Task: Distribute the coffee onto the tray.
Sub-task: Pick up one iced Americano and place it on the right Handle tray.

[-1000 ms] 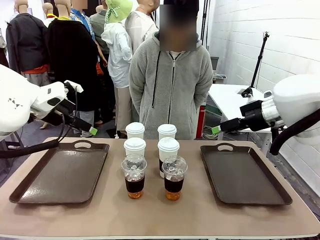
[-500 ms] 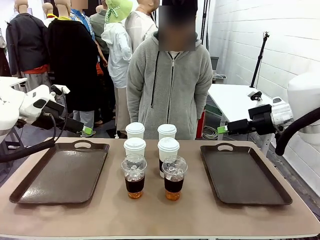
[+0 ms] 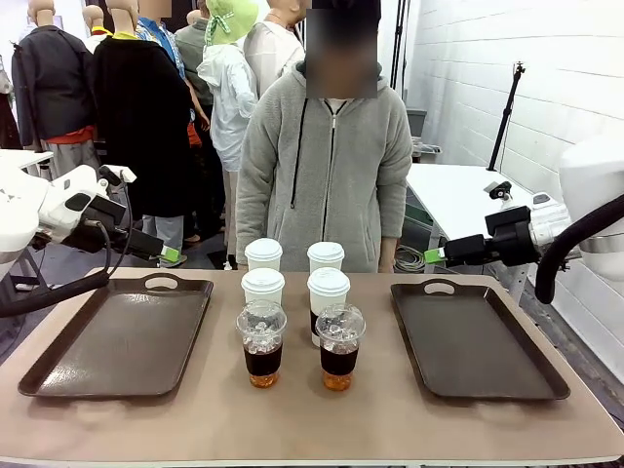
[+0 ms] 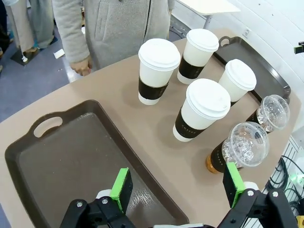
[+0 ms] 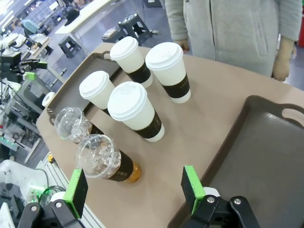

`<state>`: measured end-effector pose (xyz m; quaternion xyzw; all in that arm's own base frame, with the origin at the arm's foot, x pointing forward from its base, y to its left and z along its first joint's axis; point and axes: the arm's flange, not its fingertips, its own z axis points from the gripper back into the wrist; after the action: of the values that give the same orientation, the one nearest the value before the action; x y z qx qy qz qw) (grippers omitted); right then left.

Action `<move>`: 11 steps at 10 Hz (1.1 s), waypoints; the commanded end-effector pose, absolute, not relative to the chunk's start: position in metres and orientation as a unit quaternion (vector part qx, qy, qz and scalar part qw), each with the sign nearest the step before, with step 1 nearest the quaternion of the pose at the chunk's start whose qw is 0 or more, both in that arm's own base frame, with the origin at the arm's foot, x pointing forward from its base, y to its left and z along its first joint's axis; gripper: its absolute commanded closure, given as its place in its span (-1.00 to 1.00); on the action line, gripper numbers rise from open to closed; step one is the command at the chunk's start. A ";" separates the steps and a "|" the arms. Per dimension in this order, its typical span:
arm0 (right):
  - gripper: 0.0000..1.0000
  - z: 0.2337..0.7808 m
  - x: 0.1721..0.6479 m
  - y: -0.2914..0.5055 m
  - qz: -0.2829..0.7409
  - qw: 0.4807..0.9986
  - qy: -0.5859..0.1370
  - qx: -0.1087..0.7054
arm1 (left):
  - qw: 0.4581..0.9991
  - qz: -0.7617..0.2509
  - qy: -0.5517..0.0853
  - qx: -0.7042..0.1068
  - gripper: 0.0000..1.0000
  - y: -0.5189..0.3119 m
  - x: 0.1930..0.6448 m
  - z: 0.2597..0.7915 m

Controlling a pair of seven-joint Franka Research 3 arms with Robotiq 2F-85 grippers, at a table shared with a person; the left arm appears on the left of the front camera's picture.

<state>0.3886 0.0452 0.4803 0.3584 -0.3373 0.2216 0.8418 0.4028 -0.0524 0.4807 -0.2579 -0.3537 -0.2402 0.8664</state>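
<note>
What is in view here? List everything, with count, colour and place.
paper cups: four, white with dark sleeves, table centre, in a square.
iced coffee cups: two, clear with dark coffee, just in front of the paper cups.
left tray: one, dark brown, left of the cups.
right tray: one, dark brown, right of the cups.
table: one, tan, under everything.
person: one, grey hoodie, far side.
left gripper: black, green pads, open, above the left tray's far edge.
right gripper: same colours, open, above the right tray's far edge.
</note>
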 end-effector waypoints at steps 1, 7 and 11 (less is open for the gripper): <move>-1.00 0.478 0.392 0.044 0.228 0.835 -0.345 0.362 | 0.864 -0.241 -0.354 -0.264 -1.00 -0.052 0.405 0.478; -1.00 0.478 0.392 0.044 0.228 0.835 -0.345 0.362 | 0.864 -0.241 -0.354 -0.264 -1.00 -0.052 0.405 0.478; -1.00 0.478 0.392 0.044 0.228 0.835 -0.345 0.362 | 0.864 -0.241 -0.354 -0.264 -1.00 -0.052 0.405 0.478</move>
<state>0.3856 0.0422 0.4815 0.3535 -0.3356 0.2216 0.8446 0.4009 -0.0522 0.4819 -0.2572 -0.3503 -0.2371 0.8689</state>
